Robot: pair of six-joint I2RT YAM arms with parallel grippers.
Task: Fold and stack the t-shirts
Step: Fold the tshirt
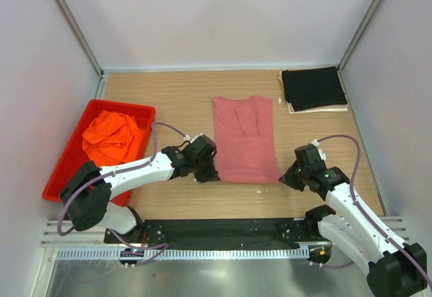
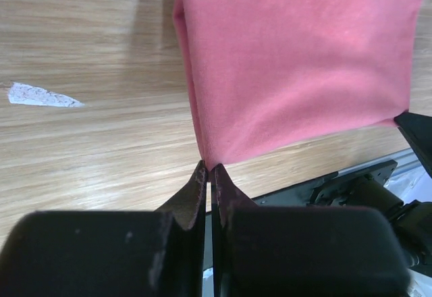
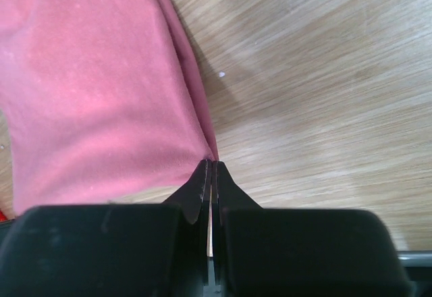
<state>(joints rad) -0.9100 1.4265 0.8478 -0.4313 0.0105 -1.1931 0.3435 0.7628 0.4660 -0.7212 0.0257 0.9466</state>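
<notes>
A dusty rose-red t-shirt (image 1: 244, 140) lies flat in a long narrow fold at the middle of the table. My left gripper (image 1: 212, 175) is shut on its near left corner (image 2: 210, 158). My right gripper (image 1: 283, 177) is shut on its near right corner (image 3: 210, 150). A bright orange t-shirt (image 1: 111, 137) lies crumpled in the red tray (image 1: 66, 158) at the left. A black t-shirt (image 1: 313, 87) lies folded at the far right corner of the table.
The black t-shirt rests on a white sheet (image 1: 317, 109). A small paper scrap (image 2: 40, 95) lies on the wood left of the rose shirt. Grey walls close in the table on three sides. A black rail (image 1: 223, 233) runs along the near edge.
</notes>
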